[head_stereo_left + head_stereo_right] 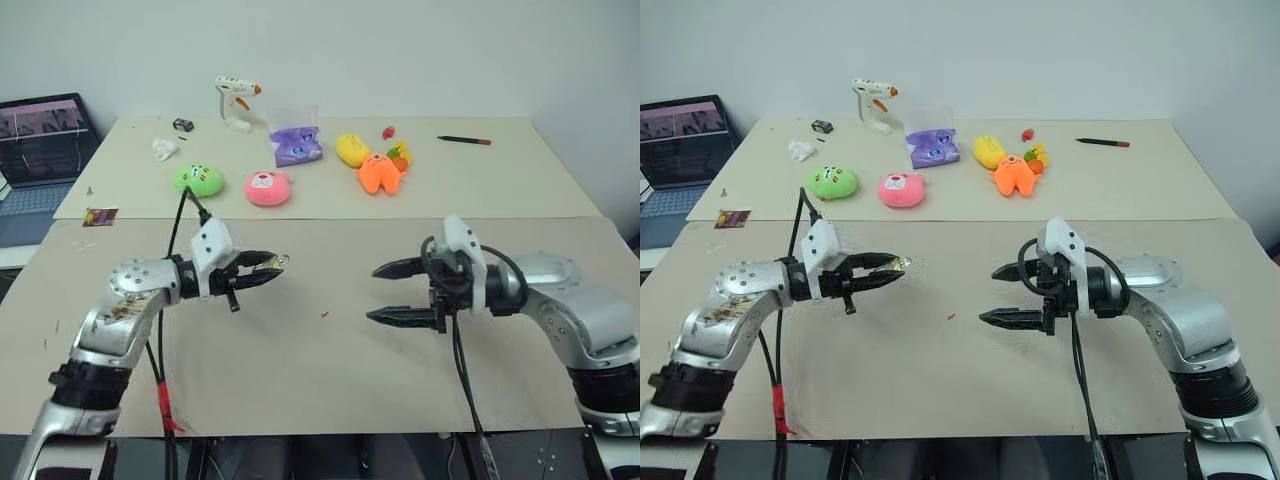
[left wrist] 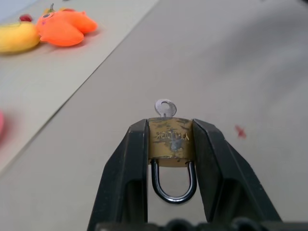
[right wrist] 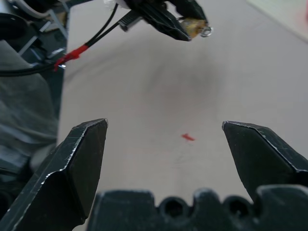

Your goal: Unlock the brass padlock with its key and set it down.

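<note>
My left gripper (image 1: 268,268) is shut on the brass padlock (image 2: 170,141) and holds it above the table, pointing toward the right arm. The padlock's brass body sits between the two black fingers (image 2: 127,168), its silver shackle (image 2: 173,185) closed and pointing back toward the wrist. The small silver key (image 2: 164,108) sticks out of the body's far end, past the fingertips. My right gripper (image 1: 390,292) hovers open a short way to the right, its fingers (image 3: 82,154) spread wide and aimed at the padlock (image 3: 197,28), with a gap between them.
Several plush toys lie across the far table: green (image 1: 198,179), pink (image 1: 267,188), orange (image 1: 379,172), yellow (image 1: 351,149). A purple bag (image 1: 296,146), a glue gun (image 1: 236,103) and a pen (image 1: 463,140) lie farther back. A laptop (image 1: 40,140) stands far left. A red speck (image 1: 324,315) lies between the grippers.
</note>
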Motion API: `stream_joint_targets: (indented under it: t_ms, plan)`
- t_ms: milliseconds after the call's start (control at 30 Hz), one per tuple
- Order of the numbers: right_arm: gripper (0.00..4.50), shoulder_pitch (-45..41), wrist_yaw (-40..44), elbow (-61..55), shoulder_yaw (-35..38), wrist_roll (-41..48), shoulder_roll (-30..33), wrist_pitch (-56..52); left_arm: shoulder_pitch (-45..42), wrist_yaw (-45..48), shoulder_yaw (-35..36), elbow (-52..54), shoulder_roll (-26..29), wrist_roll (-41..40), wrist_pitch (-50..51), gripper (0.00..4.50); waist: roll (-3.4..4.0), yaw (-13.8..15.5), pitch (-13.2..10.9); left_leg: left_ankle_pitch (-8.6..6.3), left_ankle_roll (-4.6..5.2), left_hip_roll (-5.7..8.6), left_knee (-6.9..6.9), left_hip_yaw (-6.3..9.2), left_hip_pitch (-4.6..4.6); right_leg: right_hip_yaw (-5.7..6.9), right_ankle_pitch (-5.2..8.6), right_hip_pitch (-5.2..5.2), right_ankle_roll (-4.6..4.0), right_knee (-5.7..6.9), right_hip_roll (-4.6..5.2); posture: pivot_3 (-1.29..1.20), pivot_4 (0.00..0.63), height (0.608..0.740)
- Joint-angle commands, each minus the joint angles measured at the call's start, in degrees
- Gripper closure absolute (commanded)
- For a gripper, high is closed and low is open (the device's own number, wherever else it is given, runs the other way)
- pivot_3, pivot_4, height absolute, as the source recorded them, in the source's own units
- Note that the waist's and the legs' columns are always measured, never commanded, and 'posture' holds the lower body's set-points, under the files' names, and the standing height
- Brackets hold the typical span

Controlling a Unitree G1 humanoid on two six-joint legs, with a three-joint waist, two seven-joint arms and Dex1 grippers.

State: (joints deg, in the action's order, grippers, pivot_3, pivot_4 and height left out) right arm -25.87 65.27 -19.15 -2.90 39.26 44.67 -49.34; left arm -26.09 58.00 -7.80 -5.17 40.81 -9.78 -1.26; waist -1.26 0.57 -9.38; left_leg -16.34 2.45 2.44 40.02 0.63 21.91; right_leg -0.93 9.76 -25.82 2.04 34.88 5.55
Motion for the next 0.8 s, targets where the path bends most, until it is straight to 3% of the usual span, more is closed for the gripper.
stream_joint_targets:
  t_ms: [33,133,233,433,800]
  plan:
    - [0.0,0.6,-0.4,0.4,2.6,7.1,-0.4,-7.1,-4.2,-16.2,-1.4,-9.2,0.9,21.3,-35.4,3.66,-0.01,0.0,0.0,0.0,0.0,-0.01,-0.01,0.01,0.02,0.0,-0.01,-0.04,0.0,0.01,0.02,0.0,0.15,0.739]
    - [0.0,0.9,-4.1,2.1,4.8,11.9,-3.2,-12.5,-2.8,-30.4,2.2,-8.3,-1.6,31.2,-51.1,3.66,-0.05,0.1,0.0,0.0,-0.01,-0.04,-0.04,0.01,0.29,0.0,-0.11,-0.35,-0.05,-0.01,0.13,0.0,0.15,0.739]
    - [0.0,0.7,-7.9,3.7,7.2,15.4,-5.5,-16.4,0.5,-36.8,2.9,-6.2,-3.6,36.4,-57.6,3.66,-0.04,0.1,0.0,-0.01,0.0,0.02,-0.12,0.02,0.3,0.03,-0.15,-0.39,0.01,0.01,0.49,0.0,0.15,0.739]
    - [0.0,1.2,-13.7,2.9,9.7,18.5,-8.9,-18.2,10.5,-40.1,2.0,4.9,-9.2,37.4,-54.4,3.66,-0.03,0.1,0.0,-0.11,0.17,0.13,-0.11,-0.1,0.29,0.2,-0.24,-0.39,0.16,0.05,0.6,0.0,0.15,0.739]
    - [0.0,0.1,-11.6,0.7,7.8,14.9,-9.3,-8.9,18.9,-40.3,0.8,13.5,-10.5,36.5,-49.8,3.66,-0.02,-0.1,0.0,-0.1,0.18,0.26,-0.02,-0.16,0.16,0.28,-0.25,-0.3,0.19,0.11,0.56,0.0,0.15,0.739]
